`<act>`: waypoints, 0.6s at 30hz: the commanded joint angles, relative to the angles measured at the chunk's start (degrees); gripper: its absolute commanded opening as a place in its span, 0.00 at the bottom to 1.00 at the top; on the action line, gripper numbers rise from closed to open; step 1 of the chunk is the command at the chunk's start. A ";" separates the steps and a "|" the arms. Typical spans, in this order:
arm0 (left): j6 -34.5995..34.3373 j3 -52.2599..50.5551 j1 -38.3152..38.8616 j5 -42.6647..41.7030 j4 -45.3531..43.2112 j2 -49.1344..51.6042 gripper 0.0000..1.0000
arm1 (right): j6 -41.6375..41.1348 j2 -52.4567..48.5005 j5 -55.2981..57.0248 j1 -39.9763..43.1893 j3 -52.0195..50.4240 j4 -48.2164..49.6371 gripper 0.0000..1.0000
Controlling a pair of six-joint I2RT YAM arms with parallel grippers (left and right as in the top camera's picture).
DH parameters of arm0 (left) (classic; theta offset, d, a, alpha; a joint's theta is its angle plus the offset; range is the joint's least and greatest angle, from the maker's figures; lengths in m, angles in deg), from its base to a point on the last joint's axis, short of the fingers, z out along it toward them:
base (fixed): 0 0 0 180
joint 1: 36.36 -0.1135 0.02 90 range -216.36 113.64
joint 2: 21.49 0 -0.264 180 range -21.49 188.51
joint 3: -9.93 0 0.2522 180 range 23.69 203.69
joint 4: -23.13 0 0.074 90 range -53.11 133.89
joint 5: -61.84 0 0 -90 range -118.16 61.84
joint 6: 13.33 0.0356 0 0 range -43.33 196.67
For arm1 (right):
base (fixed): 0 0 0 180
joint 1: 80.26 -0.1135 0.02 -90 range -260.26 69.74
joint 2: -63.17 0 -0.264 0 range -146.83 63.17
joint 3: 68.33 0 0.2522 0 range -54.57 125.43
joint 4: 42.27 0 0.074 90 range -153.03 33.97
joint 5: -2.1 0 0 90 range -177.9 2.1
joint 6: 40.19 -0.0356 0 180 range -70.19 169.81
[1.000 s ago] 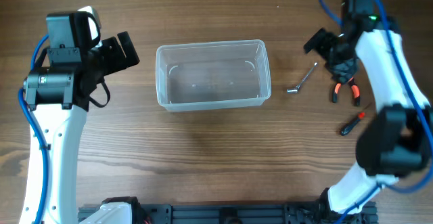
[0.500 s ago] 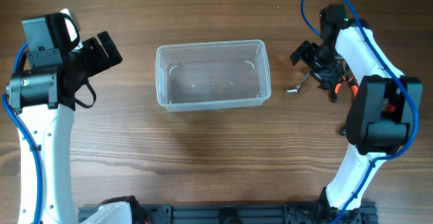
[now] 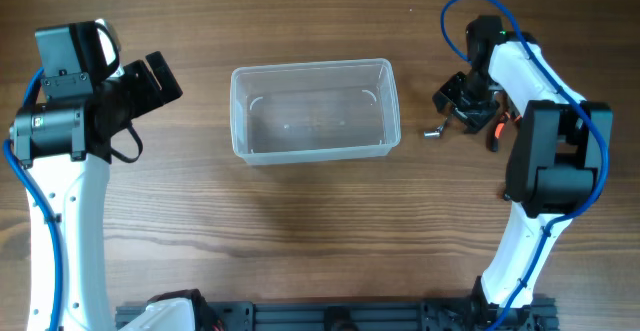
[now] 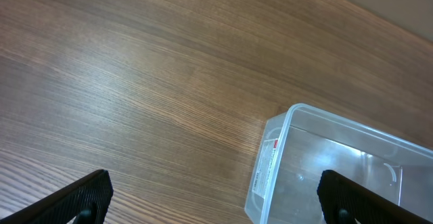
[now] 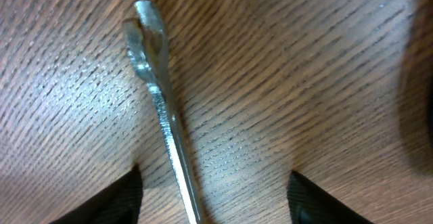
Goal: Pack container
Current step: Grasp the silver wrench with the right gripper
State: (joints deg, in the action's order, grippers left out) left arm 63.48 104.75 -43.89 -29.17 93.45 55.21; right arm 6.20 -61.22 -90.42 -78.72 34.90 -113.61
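A: Position of the container [image 3: 315,111]?

B: Recorded near the middle of the tabletop [image 3: 300,221], with the left hand [image 3: 160,79] well apart to its left.

A: And to its right?

B: A wrench [image 3: 433,130] is noted flat on the tabletop, just beside the container's right wall. The right hand [image 3: 455,106] is set over it. In the wrist view its shaft is seen between the two fingers [image 5: 118,197], nearer the one at that view's left.

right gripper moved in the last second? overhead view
Yes. The right gripper has shifted closer to the container and now sits over the wrench, fingers open.
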 commanded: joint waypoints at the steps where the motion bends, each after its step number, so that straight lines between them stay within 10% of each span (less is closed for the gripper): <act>1: -0.55 -0.04 -0.26 -0.87 -0.31 0.22 1.00 | 0.17 -3.13 1.01 -0.42 -0.87 0.55 0.49; 9: -0.52 -0.04 -0.26 -0.87 -0.33 0.22 1.00 | 1.16 -3.13 0.98 -0.42 -0.87 0.55 0.04; 18: -0.52 -0.04 -0.26 -0.85 -0.31 0.22 1.00 | 8.31 -1.36 -1.38 -0.42 0.55 -0.42 0.04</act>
State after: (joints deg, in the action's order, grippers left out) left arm 63.48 104.75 -43.89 -29.15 93.43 55.21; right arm 9.56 -61.22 -90.27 -78.72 34.94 -113.79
